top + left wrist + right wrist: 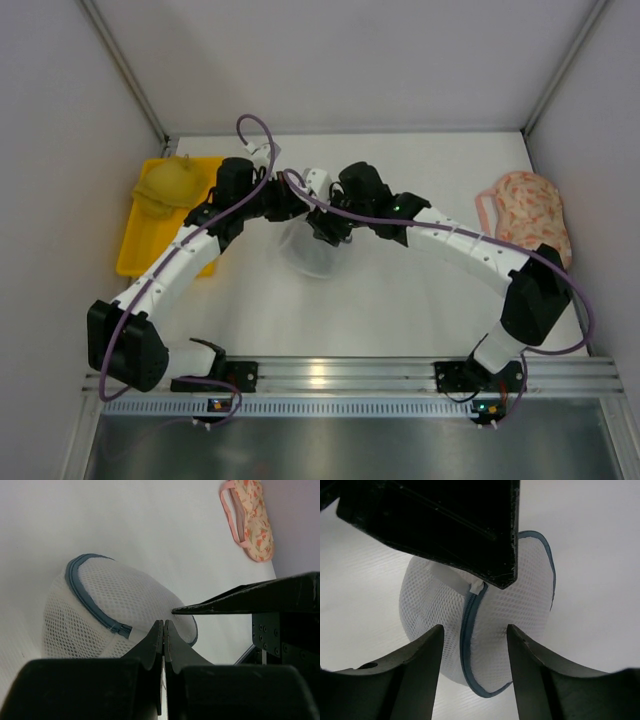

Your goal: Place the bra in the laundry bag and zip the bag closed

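Mid-table (pixel 400 300), under both wrists: the laundry bag (pixel 312 255), white mesh, its two domed halves folded toward each other, a blue-grey zipper (pixel 468 625) running down the seam between them. Left gripper (pixel 164 624) pressed fully together, no gap between the fingers, tips right at the zipper line, next to a small white tab (pixel 477 586). Pinching something thin there or not: cannot tell. Right gripper (pixel 475 632) spread wide, one finger to either side of the seam in its own wrist view, held over the bag. Cannot make out the bra through the mesh from any view. Off to the left, a yellow tray (pixel 135 250) with a mustard-yellow bra (pixel 172 185) heaped at its far end. Off to the right, near the wall, a pink floral bra (pixel 525 212) lying flat on the table. Both well apart from the bag.
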You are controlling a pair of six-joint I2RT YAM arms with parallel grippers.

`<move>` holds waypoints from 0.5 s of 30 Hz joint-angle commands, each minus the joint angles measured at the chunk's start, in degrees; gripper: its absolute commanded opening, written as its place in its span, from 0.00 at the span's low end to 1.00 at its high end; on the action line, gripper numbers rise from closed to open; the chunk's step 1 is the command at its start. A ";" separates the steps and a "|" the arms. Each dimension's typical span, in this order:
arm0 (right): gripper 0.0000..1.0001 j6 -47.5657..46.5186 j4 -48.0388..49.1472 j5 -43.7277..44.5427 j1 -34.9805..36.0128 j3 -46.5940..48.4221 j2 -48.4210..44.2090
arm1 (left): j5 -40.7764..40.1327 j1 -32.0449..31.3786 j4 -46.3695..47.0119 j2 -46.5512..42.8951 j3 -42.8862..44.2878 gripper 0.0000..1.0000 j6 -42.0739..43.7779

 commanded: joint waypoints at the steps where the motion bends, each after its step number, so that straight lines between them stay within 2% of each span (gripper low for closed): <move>1: 0.52 -0.11 3.10 2.21 0.75 0.21 0.59 | 0.29 -0.17 2.96 -0.41 2.05 0.00 -0.84; 3: 0.39 -0.29 3.37 3.71 0.40 0.03 1.11 | 0.46 -0.17 2.96 -0.58 1.96 0.00 -1.28; 4: 0.23 -0.38 3.28 3.71 0.22 -0.06 1.03 | 0.29 -0.17 2.79 -0.76 1.88 0.00 -1.20; 7: 0.04 -1.69 3.10 3.80 -0.13 -1.63 -0.64 | -1.02 -0.17 1.83 -1.02 1.96 0.00 -0.41; 8: 0.00 -2.14 3.10 3.72 -0.13 -2.07 -1.08 | -1.46 -0.17 1.56 -1.02 1.96 0.00 -0.14; 15: 0.00 -6.27 2.40 2.13 -1.27 -8.74 -7.92 | -2.79 2.20 1.03 -0.06 2.31 0.00 1.62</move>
